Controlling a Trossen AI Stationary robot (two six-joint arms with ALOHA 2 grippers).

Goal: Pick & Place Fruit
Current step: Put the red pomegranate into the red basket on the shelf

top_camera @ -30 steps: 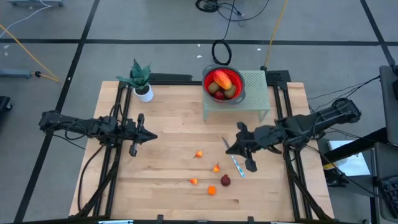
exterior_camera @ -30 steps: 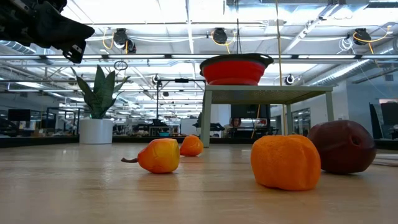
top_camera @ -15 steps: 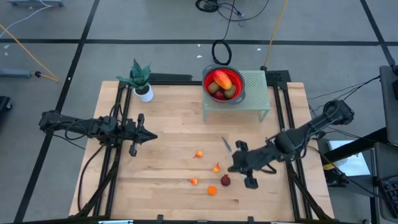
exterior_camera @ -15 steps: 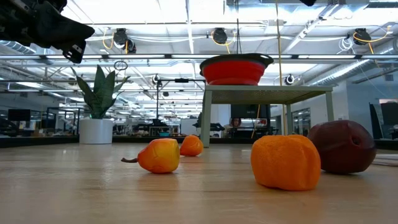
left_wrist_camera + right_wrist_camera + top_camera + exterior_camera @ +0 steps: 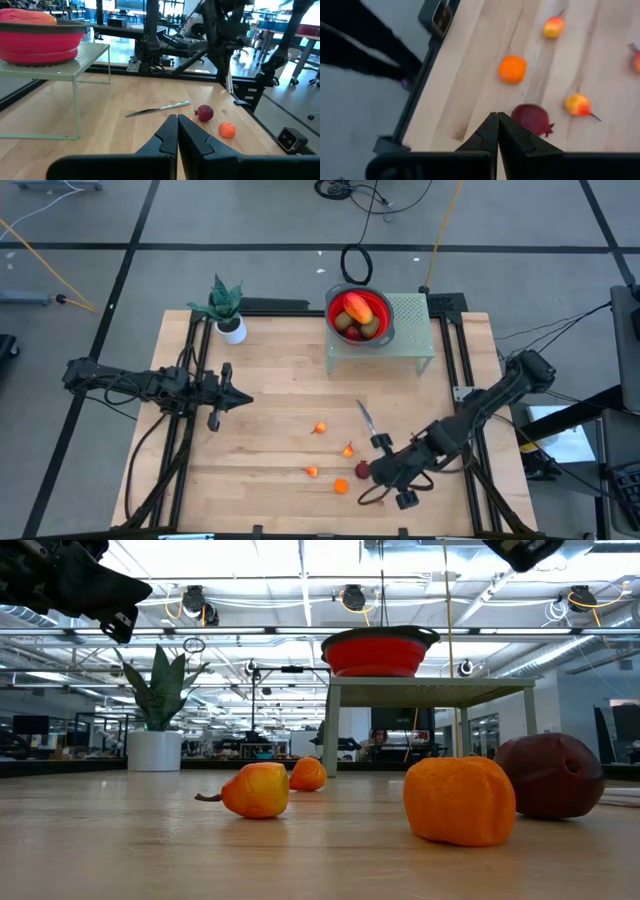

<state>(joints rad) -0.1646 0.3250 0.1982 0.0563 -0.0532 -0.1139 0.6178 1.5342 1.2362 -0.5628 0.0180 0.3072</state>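
High view shows you the right tool [image 5: 385, 477], fingers pressed together, now lowered beside the round dark red fruit [image 5: 362, 470] on the planked wooden table [image 5: 270, 380]. Your left tool [image 5: 240, 400], also pressed together, hasn't moved.

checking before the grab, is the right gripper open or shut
Shut: in its wrist view the right gripper fingers touch, above the dark red fruit.
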